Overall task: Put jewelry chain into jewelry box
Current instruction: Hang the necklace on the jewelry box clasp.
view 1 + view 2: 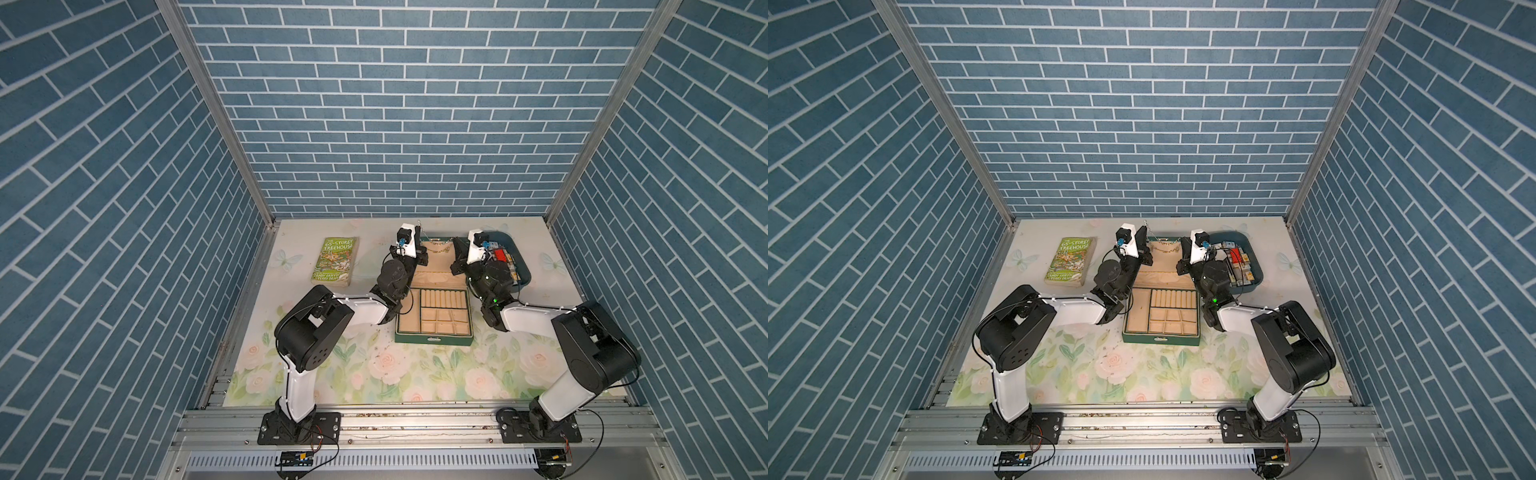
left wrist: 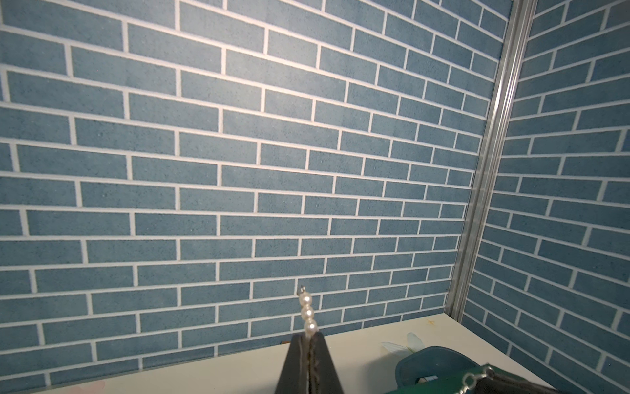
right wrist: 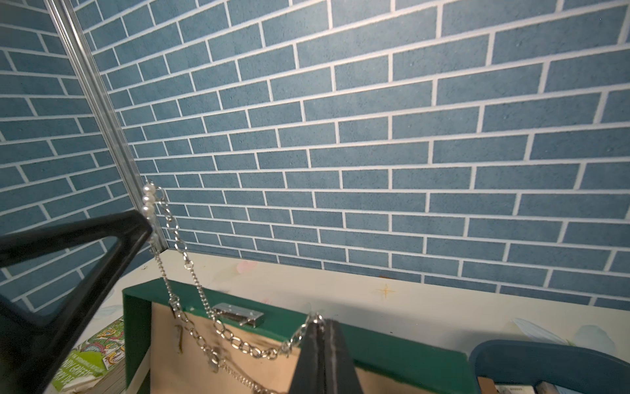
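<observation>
- The table [image 1: 415,374], under a rose-print cover, fills the lower middle of both top views.
- The jewelry box [image 1: 434,338] stands open at the centre of the table. Its lid [image 3: 392,344] is upright at the back and the beige compartments face up.
- A green book [image 1: 336,261] lies flat to the left of the box, apart from it.
- A blue tray [image 1: 527,270] of small items sits to the right of the lid, partly behind the right arm.
- The left gripper [image 2: 308,336] is raised at the lid's upper left corner. Its jaws are pressed together on the chain's end, and three pearls [image 2: 308,312] stick out past the tips.
- The right gripper [image 3: 322,322] is at the lid's upper right, its jaws clamped on the links.
- The chain [image 3: 238,341] sags in loose loops between the two grippers. It hangs across the lid's top edge and in front of its lining, above the compartments and not in one.
</observation>
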